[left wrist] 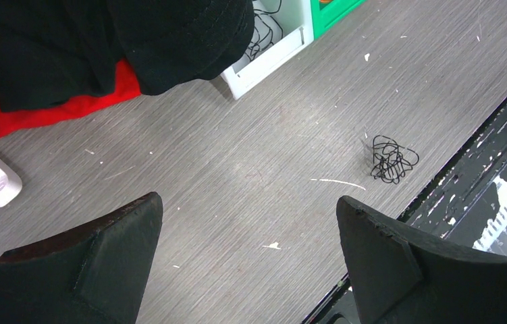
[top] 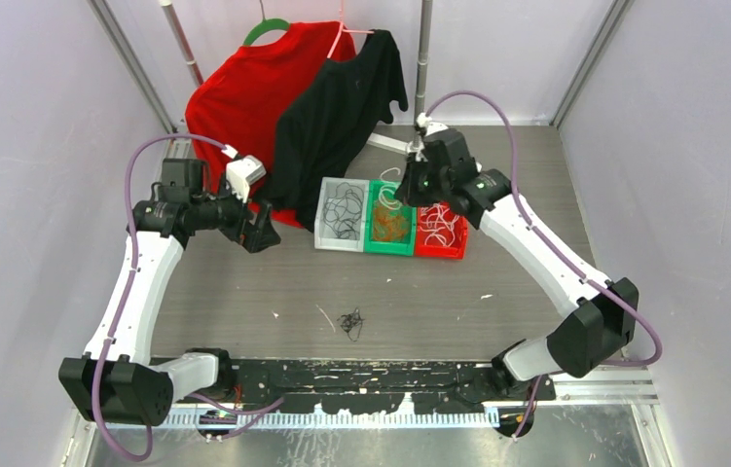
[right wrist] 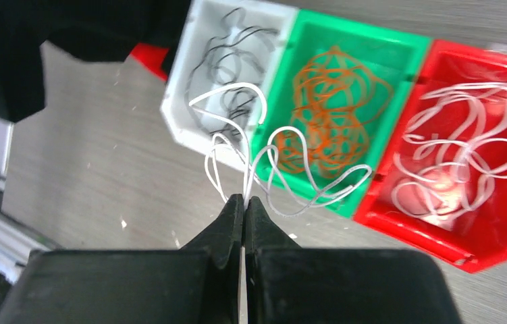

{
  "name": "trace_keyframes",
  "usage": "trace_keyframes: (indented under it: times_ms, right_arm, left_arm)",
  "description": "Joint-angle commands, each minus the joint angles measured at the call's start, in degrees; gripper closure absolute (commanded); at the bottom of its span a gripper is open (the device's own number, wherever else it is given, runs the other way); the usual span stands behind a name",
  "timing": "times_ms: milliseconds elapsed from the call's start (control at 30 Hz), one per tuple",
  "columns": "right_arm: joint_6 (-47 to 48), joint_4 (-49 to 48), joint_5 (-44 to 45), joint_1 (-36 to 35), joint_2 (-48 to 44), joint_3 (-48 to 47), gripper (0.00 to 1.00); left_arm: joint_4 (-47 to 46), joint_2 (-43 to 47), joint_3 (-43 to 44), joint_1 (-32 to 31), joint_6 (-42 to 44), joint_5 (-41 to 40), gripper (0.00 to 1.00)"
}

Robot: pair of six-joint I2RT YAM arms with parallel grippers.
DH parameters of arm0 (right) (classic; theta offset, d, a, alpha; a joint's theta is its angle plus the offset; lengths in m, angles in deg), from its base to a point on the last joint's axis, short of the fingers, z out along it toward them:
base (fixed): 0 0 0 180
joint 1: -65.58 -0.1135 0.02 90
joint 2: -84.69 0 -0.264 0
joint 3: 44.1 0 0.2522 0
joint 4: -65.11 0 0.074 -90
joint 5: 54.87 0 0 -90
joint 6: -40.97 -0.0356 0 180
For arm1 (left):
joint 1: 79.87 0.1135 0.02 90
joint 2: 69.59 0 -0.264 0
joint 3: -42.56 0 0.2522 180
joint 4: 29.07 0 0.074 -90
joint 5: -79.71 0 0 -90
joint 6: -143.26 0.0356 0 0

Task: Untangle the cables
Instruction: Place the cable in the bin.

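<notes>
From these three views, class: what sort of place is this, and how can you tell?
Probably a robotics lab test cell: left arm and right arm bolted at the table edge, plain walls enclosing it, and a row of bins sorting cables by colour.

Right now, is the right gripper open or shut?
Shut on the white cable: the right gripper pinches it, jaws together, loops dangling above the green bin.

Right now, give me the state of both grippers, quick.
Left gripper: open, holding nothing.
Right gripper: shut on a white cable.
</notes>
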Motion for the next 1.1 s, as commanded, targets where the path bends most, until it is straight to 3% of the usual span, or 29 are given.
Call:
trace_keyframes:
  times_ms: [0, 333, 567, 600, 633, 833, 900, 967, 1067]
  right_arm:
    - [-0.3, 1.1, -0.3, 6.0, -1.1, 1.2, 0.99]
    - [0.0, -0.2, 7.8, 14.8, 1.4, 2.9, 0.94]
    - [-0.5, -1.8, 9.9, 15.1, 2.6, 4.1, 0.37]
    - [-0.5, -1.7, 10.0, 15.1, 2.3, 4.1, 0.14]
    - [-0.5, -1.5, 10.3, 15.1, 2.0, 4.1, 0.01]
    - [-1.5, -0.8, 10.2, 14.8, -2.6, 3.0, 0.0]
    - [-3.0, -5.6, 8.2, 14.8, -5.6, 4.9, 0.0]
    - [-10.6, -10.4, 8.8, 15.3, -7.7, 7.8, 0.0]
    - [-10.4, -15.7, -5.5, 16.0, -9.5, 11.1, 0.01]
  left_arm:
    - [-0.5, 1.7, 1.0, 0.4, 1.4, 1.3, 0.01]
    - [0.6, 1.1, 1.4, 0.4, 0.9, 1.1, 0.01]
    - [0.8, 0.9, 1.8, 0.3, 0.7, 1.3, 0.01]
    - [0.8, 0.8, 1.9, 0.4, 0.8, 1.1, 0.01]
    - [0.9, 0.8, 2.0, 0.4, 0.8, 0.9, 0.01]
    - [0.8, 0.2, 2.5, 0.4, 0.2, 1.0, 0.0]
    - [0.3, 0.3, 2.7, 0.4, -0.7, 0.8, 0.01]
    - [-0.2, 0.4, 2.9, 0.4, -1.5, 0.6, 0.01]
    - [-0.6, 0.6, 3.3, 0.4, -2.2, -0.3, 0.01]
